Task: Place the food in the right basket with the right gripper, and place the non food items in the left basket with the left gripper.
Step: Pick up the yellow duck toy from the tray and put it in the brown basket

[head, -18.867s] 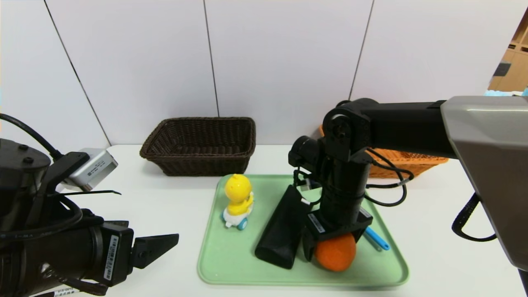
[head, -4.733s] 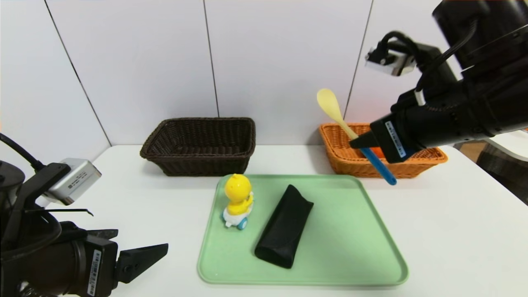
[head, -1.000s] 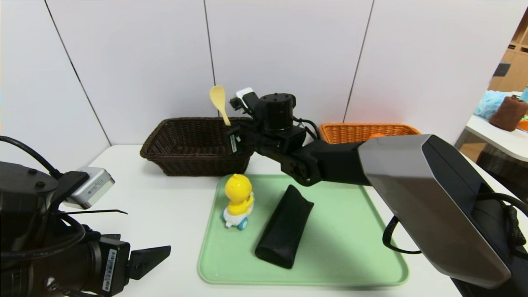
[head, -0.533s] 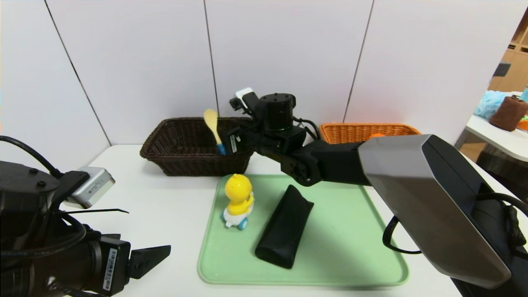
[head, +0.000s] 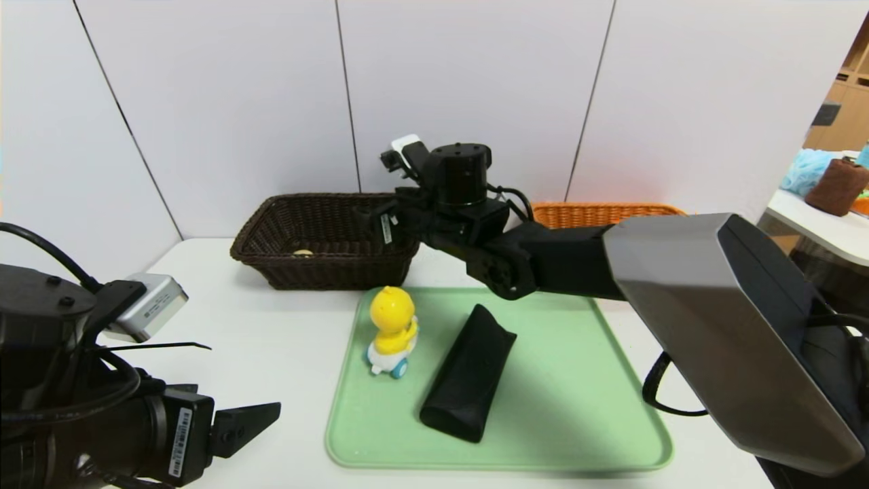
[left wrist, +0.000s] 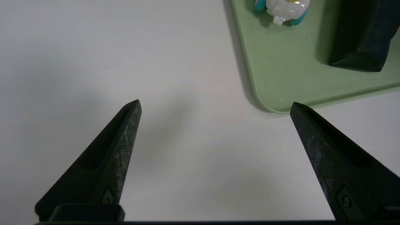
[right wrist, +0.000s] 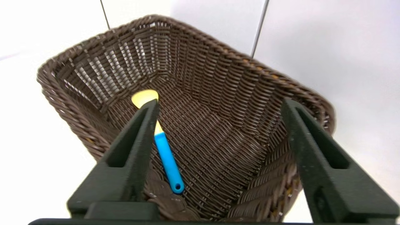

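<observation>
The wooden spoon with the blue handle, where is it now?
The spoon lies on the floor of the dark brown basket, on the table's left rear side, below the open right tool.

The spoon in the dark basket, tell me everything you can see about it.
The spoon has a pale yellowish bowl that looks wooden and a bright blue handle with a small hole at its end. It lies flat on the woven floor of the dark brown basket, free of any grip. The right gripper hovers over it with jaws apart, one jaw hiding part of the bowl. In the head view only the bowl's tip peeks out.
</observation>
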`<state>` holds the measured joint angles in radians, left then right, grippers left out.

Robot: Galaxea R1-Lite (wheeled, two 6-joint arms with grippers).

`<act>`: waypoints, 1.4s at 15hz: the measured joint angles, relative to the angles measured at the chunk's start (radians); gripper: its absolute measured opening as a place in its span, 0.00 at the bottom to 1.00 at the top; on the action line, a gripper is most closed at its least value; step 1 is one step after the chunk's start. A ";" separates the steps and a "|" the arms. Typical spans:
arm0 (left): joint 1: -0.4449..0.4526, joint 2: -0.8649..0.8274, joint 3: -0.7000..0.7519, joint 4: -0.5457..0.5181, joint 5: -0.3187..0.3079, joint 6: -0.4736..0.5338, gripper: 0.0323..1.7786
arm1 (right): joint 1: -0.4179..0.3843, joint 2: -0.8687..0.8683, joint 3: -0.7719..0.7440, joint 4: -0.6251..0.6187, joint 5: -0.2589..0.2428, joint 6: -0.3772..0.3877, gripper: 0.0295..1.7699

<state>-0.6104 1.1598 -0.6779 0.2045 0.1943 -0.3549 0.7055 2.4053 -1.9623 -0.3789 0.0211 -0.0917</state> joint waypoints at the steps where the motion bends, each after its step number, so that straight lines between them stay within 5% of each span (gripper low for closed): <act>1: 0.000 -0.001 0.000 0.000 0.000 0.000 0.95 | 0.001 -0.022 0.004 0.032 -0.005 0.023 0.79; 5: 0.000 -0.005 0.002 -0.041 -0.003 0.000 0.95 | 0.001 -0.165 0.020 0.314 -0.005 0.154 0.86; 11: 0.000 -0.010 0.000 -0.057 -0.004 0.007 0.95 | -0.013 -0.468 0.185 0.579 0.008 0.168 0.92; 21: 0.000 -0.047 0.014 -0.057 -0.010 0.010 0.95 | -0.111 -1.056 0.861 0.545 0.011 0.178 0.95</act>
<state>-0.6109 1.1132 -0.6638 0.1477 0.1847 -0.3445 0.5940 1.3494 -1.1015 0.1657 0.0321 0.0860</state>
